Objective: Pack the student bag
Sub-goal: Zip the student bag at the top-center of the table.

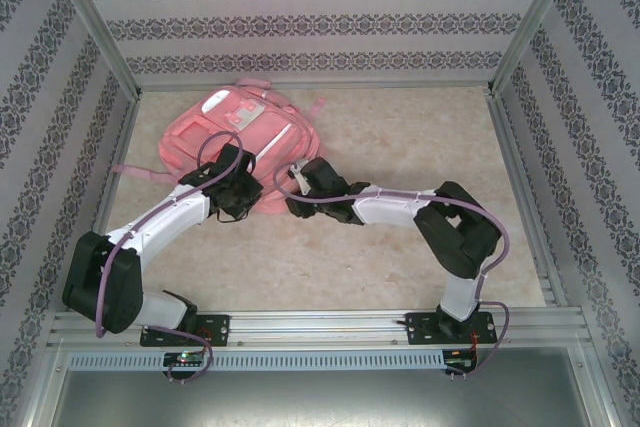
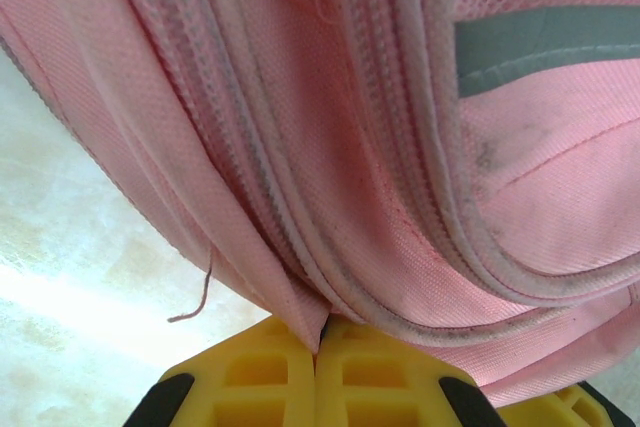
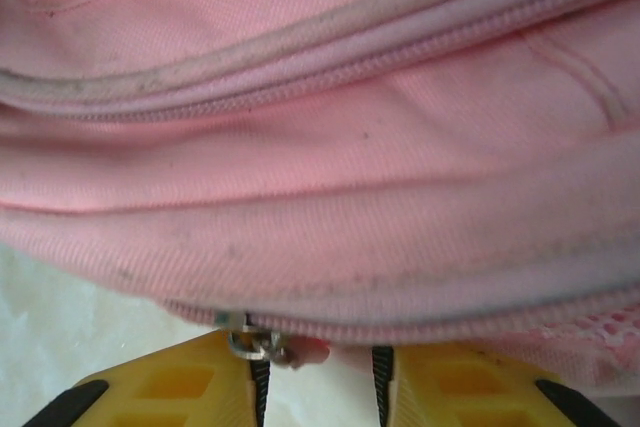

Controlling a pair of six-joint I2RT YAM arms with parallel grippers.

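**Position.** The student bag (image 1: 240, 127) lies flat on the far half of the table (image 1: 420, 137), left of centre, front pockets up. Both my arms reach to its near edge.

**Left pincer** (image 2: 318, 352). Clenched, with the yellow pads (image 2: 260, 377) pressed together. A fold of the bag's lower seam appears to be pinched between them. The hold is on fabric alone and looks shallow.

**Right pincer** (image 3: 320, 367). Released, jaws standing apart. The metal zip slider (image 3: 248, 343) sits against the inner edge of one pad, and the other pad is clear of it. Nothing is gripped on this side.

**Step in hand (my judgement).** I am opening a zip so that packing can start. The bag looks closed, so the task is at an early stage.

**Recommendations.**
- Keep the left clamp firm as an anchor so the fabric stays taut.
- Centre the slider between the right jaws before closing.
- Draw along the line of the teeth, never away from them.
- If the left fold slips, the bag will drag across the table instead of unzipping.
- A loose thread (image 2: 200, 297) hangs by the seam and should be kept out of the slider.

**Markings.**
- The grey reflective stripe (image 2: 545, 47) carries no print.
- The white patches (image 1: 240, 105) seen from overhead are too small to read.
- No brand, label or lettering is legible anywhere.
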